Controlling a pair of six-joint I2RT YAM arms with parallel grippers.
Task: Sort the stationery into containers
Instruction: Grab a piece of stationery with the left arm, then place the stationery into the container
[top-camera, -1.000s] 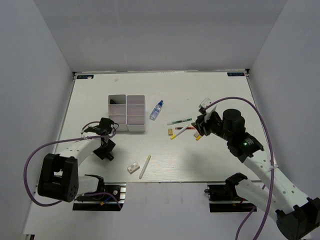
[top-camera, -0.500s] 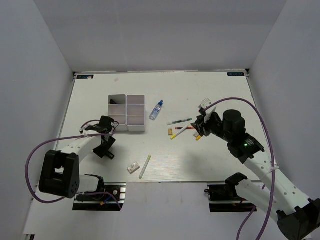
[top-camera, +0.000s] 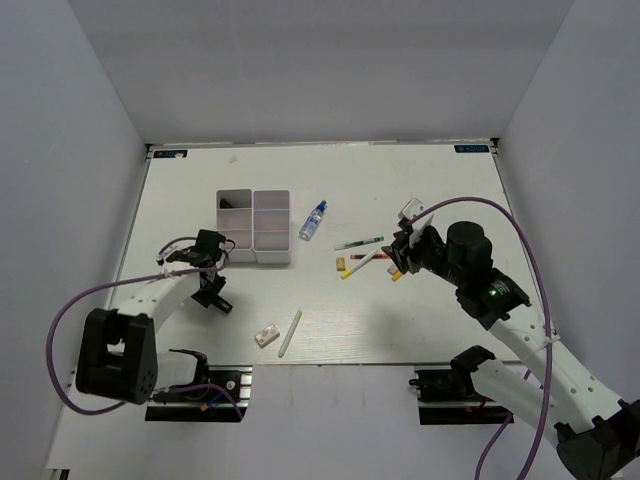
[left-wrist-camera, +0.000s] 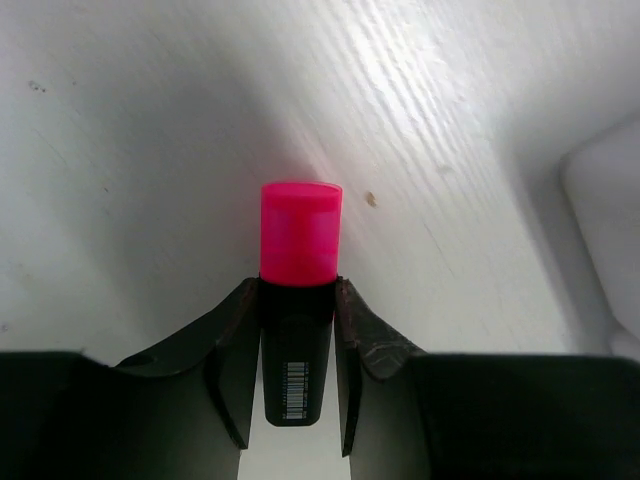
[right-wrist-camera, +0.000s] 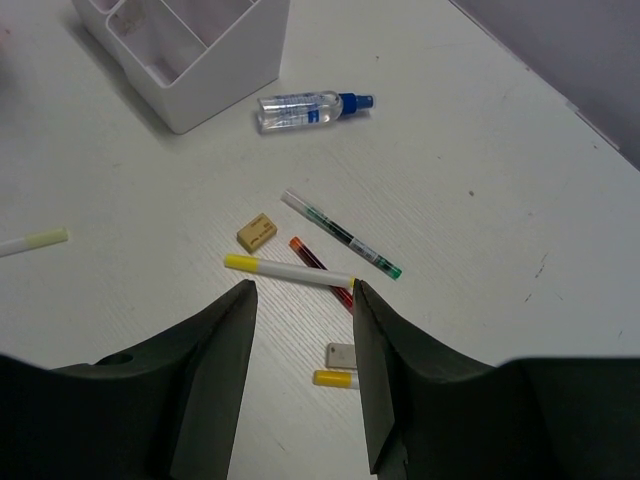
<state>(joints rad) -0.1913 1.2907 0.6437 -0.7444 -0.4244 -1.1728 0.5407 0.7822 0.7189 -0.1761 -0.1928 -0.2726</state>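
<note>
My left gripper (left-wrist-camera: 297, 285) is shut on a black highlighter with a pink cap (left-wrist-camera: 300, 232), low over the table just left of the white six-cell box (top-camera: 255, 226); in the top view it (top-camera: 212, 290) is near the box's front left corner. My right gripper (right-wrist-camera: 303, 290) is open and empty above a cluster: a white marker with yellow ends (right-wrist-camera: 288, 271), a red pen (right-wrist-camera: 320, 268), a green pen (right-wrist-camera: 340, 235), a tan eraser (right-wrist-camera: 256, 231), a small white block (right-wrist-camera: 340, 353) and a yellow piece (right-wrist-camera: 335, 379).
A small blue-capped spray bottle (top-camera: 313, 220) lies right of the box. A white stick with a pale green end (top-camera: 290, 333) and a small white block (top-camera: 266, 336) lie near the front edge. One box cell holds a dark item (top-camera: 230, 206).
My left gripper has shifted slightly away from the front edge and closed on the highlighter. The right arm has barely moved.
</note>
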